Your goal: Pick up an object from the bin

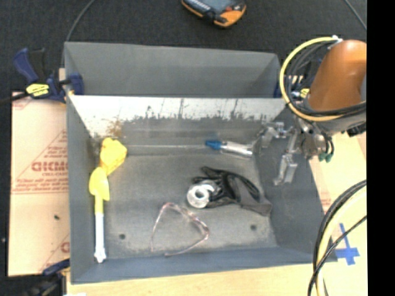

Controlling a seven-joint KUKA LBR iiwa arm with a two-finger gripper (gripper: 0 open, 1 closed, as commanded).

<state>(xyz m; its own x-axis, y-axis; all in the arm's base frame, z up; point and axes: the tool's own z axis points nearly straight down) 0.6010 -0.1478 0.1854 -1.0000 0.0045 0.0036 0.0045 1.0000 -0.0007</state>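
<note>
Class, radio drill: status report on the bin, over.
Pincer at right side of bin, over bare floor. Nearest: blue-tipped pen, black strap tangle. Nothing lies between.

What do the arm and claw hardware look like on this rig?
Rounded orange cover on the wrist, ringed by looped yellow and black cables. Below it sits a slim claw of bare silvery metal.

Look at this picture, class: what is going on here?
A robot arm reaches in from the right, its gripper at the grey bin's right side. Nearest it lie a blue-tipped pen by the back wall and a black strap with a silver ring mid-bin. Clear glasses lie at the front, a yellow brush on the left. Nothing is lifted yet.
</note>
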